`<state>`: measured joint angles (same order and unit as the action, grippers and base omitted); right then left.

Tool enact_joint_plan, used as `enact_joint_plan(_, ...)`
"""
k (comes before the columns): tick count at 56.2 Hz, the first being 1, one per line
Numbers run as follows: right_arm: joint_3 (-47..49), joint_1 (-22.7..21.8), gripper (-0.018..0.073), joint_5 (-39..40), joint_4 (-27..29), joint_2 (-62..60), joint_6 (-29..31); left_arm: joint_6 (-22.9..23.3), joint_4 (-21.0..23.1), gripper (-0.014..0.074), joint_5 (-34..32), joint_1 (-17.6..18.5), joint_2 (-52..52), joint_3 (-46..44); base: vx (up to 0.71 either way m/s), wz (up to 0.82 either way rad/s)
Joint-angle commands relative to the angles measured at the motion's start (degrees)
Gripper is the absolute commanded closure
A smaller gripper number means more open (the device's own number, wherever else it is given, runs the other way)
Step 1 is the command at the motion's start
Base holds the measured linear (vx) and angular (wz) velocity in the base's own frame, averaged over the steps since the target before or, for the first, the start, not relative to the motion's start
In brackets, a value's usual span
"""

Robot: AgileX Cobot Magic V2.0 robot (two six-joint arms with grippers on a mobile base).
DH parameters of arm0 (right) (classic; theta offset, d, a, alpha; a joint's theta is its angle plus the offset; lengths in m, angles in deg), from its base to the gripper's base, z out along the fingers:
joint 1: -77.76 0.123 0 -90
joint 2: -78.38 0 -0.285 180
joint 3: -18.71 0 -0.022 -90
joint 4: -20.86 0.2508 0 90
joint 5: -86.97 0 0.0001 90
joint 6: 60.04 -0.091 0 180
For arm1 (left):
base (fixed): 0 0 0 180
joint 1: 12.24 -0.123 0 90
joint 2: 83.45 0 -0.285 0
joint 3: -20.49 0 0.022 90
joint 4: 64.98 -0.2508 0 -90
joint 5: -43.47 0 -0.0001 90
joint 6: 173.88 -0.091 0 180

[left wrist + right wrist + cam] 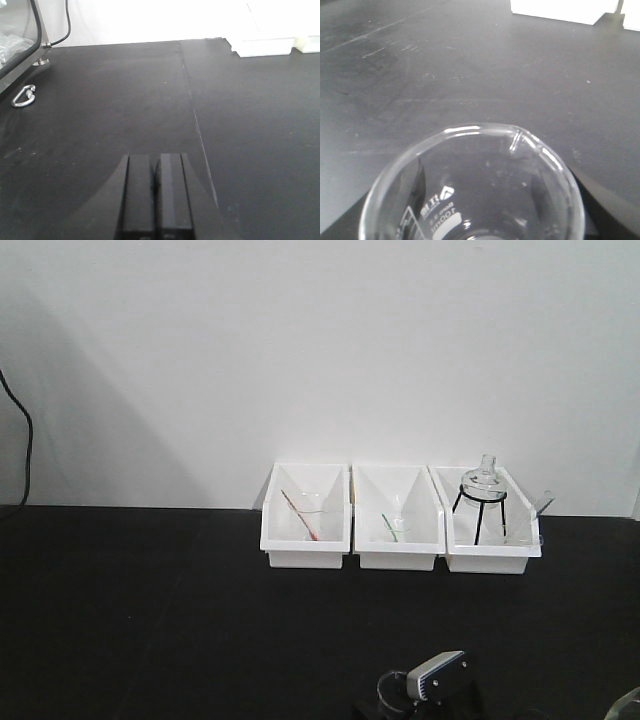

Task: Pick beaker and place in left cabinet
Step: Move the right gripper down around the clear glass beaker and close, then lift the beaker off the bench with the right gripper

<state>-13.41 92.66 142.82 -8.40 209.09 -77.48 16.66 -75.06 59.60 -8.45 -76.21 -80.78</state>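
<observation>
The beaker (470,187), seemingly clasped in the right pincer (497,205) over the tabletop (470,65), should be held upright and swung slowly toward nine o'clock, the left pincer (154,172), closed and empty, being left aside.

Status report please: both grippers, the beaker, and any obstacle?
Left gripper shut, empty. Right gripper shut on beaker. White bins ahead, not close; cabinet partly in view.

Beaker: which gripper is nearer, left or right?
Right. The beaker sits between the fingers of the right gripper; the left gripper hangs shut over black counter, no beaker in its view.
</observation>
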Motion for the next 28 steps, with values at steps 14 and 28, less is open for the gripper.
enact_joint_plan(14,1.09,-0.06,0.0403,-6.08,-8.34,-13.61,-6.98,0.20,0.11,0.0593,-4.76,0.42,-1.01,-0.54,0.00,0.00)
enact_joint_plan(28,4.67,0.13,0.0401,-16.47,-10.58,-26.65,-14.63,0.20,0.11,0.0593,-4.76,0.42,-1.01,-0.54,0.00,0.00)
